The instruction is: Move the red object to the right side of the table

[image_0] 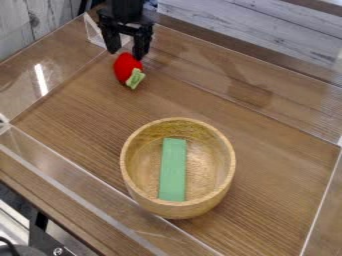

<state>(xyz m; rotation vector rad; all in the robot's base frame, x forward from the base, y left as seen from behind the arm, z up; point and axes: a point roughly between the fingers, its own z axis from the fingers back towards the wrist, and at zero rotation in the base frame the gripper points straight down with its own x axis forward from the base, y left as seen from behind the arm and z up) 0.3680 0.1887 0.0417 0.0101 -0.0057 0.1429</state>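
Upper left of frame, the gripper (124, 44) hung nose-down right over the red object (127, 68), jaws spread wide, nothing held. Fingertips (140, 46) looked just above the fruit's top, one to each side; couldn't tell if they touched it.

Red object sat on the table (254, 115) near the far-left corner, leafy green end pointing down-right in frame.

For a good grab, my read: drop straight so the fingers straddle the round red body, not the stem, then close on the widest part. It's rounded, so an off-centre pinch would likely squirt it out.

Room: clear acrylic wall (38, 45) ran close by on the left and behind, so little slack there. Wooden bowl (178, 167) with the green block (174, 168) sat lower centre. Open wood ran along the upper right of frame. I'd lift first, then carry across behind the bowl, and set down short of the right wall.
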